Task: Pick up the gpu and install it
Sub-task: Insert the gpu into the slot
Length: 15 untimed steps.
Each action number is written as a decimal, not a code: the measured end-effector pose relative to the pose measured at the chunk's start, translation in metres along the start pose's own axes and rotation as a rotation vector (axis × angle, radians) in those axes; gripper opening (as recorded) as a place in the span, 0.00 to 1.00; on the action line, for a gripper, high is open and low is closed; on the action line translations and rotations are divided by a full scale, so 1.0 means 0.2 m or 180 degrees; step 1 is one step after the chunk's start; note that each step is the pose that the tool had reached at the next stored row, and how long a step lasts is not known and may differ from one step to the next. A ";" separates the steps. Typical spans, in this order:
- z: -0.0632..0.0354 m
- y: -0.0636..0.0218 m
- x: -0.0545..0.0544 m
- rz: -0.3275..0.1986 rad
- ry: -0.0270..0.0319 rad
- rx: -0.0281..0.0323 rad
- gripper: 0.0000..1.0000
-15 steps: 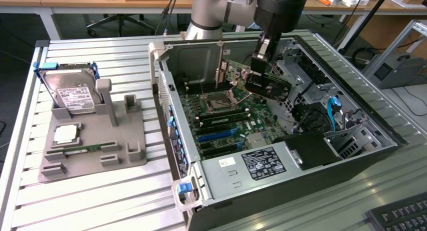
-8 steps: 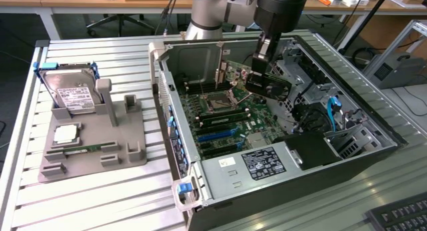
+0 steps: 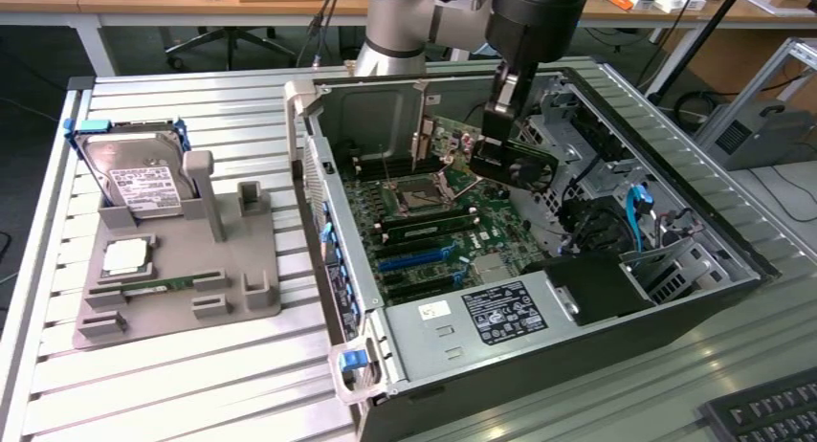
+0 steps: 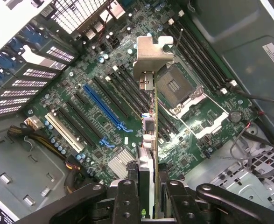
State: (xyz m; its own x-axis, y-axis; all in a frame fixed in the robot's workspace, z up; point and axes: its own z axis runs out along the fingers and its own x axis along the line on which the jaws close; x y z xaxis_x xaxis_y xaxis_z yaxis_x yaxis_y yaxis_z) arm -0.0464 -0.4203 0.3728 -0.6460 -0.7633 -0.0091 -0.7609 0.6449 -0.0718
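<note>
**Exterior view:** pincer [image 3: 496, 126] clamped on the gpu [image 3: 515, 165], which hangs tilted above the motherboard [image 3: 422, 222] inside the open case [image 3: 370, 117]. The arm [image 3: 408, 21] is cut off at the frame's top.

**Wrist view:** gpu [image 4: 149, 140] seen edge-on between the fingers [image 4: 126, 198], its near end hidden by them. Its bracket [image 4: 151, 58] is at the far end, over the motherboard and apart from the blue slot [image 4: 101, 105].

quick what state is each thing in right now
gpu, held edge-on above the motherboard, not seated
gripper, shut on the gpu
computer case, side open
blue slot, empty
cpu socket, empty
hard drive, standing in grey holder
</note>
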 end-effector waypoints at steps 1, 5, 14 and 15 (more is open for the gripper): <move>0.000 0.000 0.00 -0.0005 0.0000 0.0000 0.27; 0.000 0.000 0.00 -0.0029 -0.0002 0.0000 0.27; 0.000 0.000 0.00 -0.0091 -0.0005 0.0000 0.27; 0.000 0.000 0.00 -0.0095 -0.0006 0.0000 0.27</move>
State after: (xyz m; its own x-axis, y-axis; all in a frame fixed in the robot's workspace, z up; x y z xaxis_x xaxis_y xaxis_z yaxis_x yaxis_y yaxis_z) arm -0.0464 -0.4203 0.3727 -0.6229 -0.7823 -0.0088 -0.7799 0.6218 -0.0722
